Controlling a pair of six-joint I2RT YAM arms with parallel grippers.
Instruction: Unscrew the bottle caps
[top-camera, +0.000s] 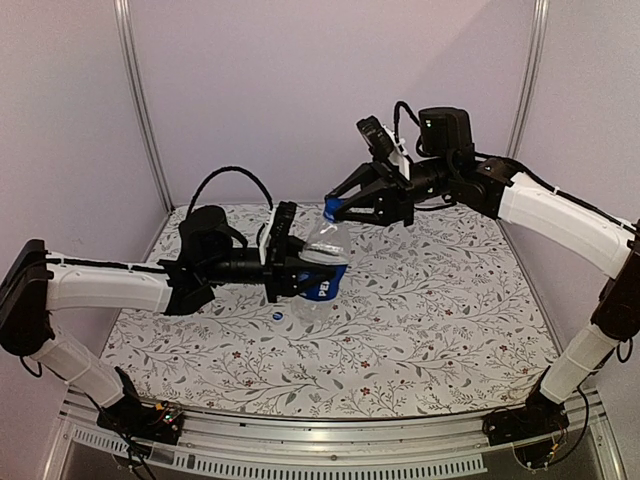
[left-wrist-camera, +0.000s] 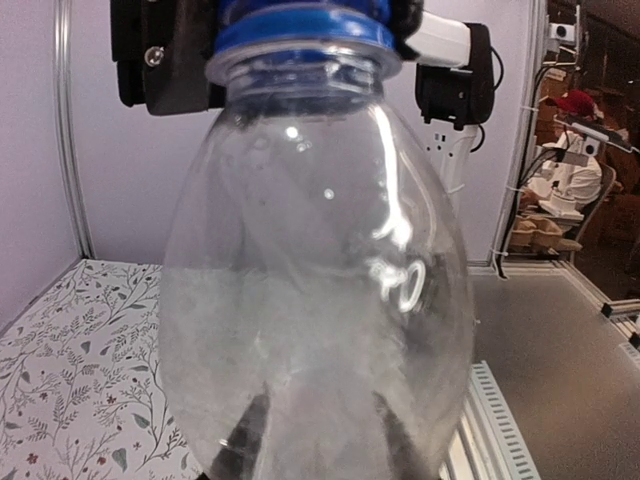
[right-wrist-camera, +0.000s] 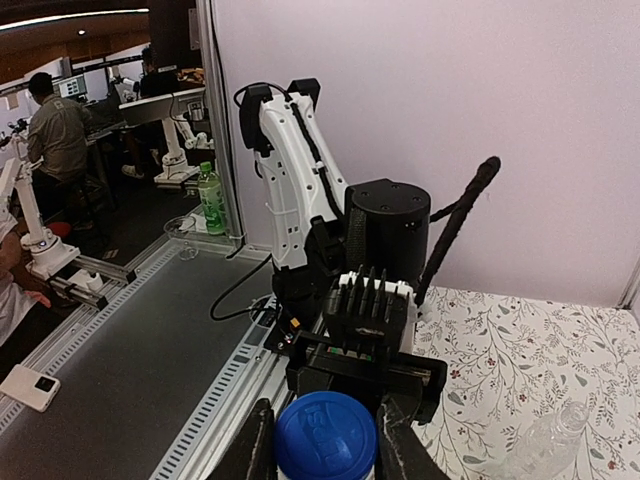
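Right pincer (top-camera: 335, 208) is seen clamped on the blue cap (right-wrist-camera: 325, 437): in the right wrist view one dark finger is pressed to the cap at 9 o'clock and the other at 3 o'clock, with no gap visible. The cap is seated on the neck of the labelled bottle (top-camera: 326, 238); in the left wrist view its blue rim is seen down against the neck ring, with the clear shoulder flaring out below it. Left pincer (top-camera: 318, 272) is closed on the same bottle lower down, approached from 9 o'clock in the top view, with its fingers wrapped across the body at the dark blue label, partly covering it. The bottle is held neck-up over the middle of the table (top-camera: 450, 320), with the neck leaned slightly toward 1 o'clock. Whether its base touches the cloth cannot be told. Both arms are brought together at this one bottle, the right from 2 o'clock and the left from 9 o'clock. A loose cap (top-camera: 277, 314), also blue, is seen lying flat on the floral table cover at 7 o'clock from the held bottle, near it but apart from it. A plain bottle (right-wrist-camera: 548, 440), clear and uncapped, is caught at the lower right of the right wrist view, lying on the table cover. Its position in the top view cannot be made out.
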